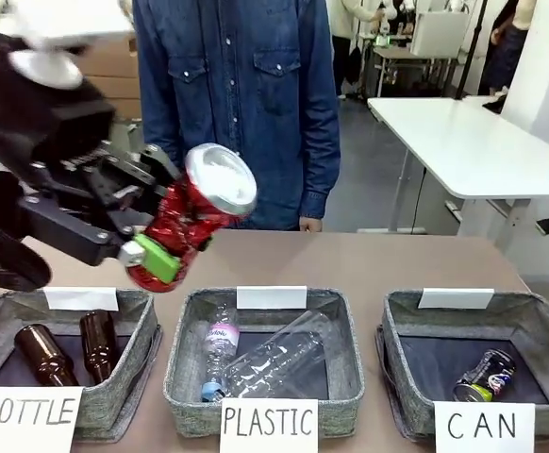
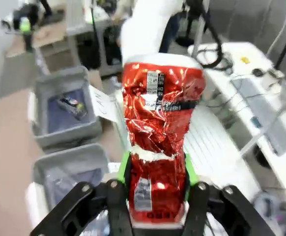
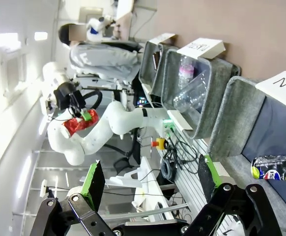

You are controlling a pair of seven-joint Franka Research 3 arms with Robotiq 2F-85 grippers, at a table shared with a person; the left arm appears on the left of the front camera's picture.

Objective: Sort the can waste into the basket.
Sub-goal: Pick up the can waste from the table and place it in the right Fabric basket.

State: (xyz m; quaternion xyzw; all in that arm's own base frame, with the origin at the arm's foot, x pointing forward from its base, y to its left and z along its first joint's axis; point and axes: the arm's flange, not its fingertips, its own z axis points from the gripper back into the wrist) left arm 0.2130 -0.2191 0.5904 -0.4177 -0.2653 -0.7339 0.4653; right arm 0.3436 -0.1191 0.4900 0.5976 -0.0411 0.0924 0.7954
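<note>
Left tool (image 1: 161, 253): clamped on the crushed red can (image 1: 194, 222), green pads squeezing its lower half, held in the air above the worktop (image 1: 350, 260) at about 10 o'clock of the front view.
Red can: tilted, silver top toward 1 o'clock; from the left wrist it (image 2: 157, 142) stands upright between the fingers (image 2: 189, 172).
Right tool (image 3: 148, 184): fingers spread wide, nothing between them.
Dark can (image 1: 485, 375): lying inside the CAN basket (image 1: 402, 363) at 4 o'clock.
Other baskets: brown bottles (image 1: 67, 349) at 8 o'clock, clear plastic bottles (image 1: 265, 359) at 6 o'clock.
Person (image 1: 237, 104): denim shirt, standing at the far edge, 12 o'clock.
</note>
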